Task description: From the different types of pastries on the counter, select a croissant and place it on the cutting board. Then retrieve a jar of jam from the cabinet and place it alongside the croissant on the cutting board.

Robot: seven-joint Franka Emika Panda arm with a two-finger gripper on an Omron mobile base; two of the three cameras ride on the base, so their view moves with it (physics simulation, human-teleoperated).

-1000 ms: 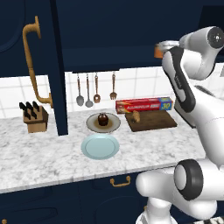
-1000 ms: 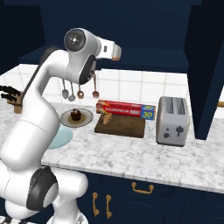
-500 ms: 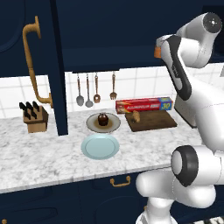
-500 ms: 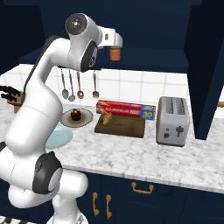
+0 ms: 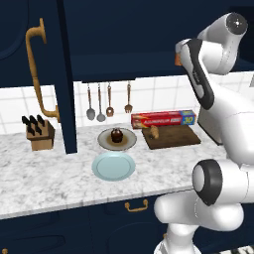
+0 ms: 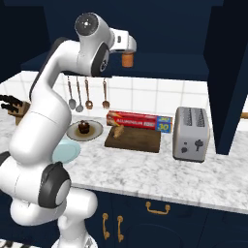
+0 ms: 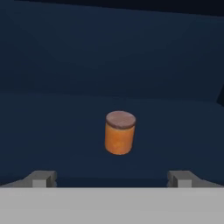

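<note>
While jaws stand wide | jar of jam [image 7: 120, 132] apart, unheld

You see a matt dark wooden cutting board [image 6: 134, 139], glossy marbled counter [image 5: 59, 181], and perhaps glass jar of jam [image 7: 119, 132].

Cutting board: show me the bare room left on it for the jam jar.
The croissant lies at the cutting board's left end; the middle and the end toward the toaster are bare. The back edge is crowded by the foil box.
</note>
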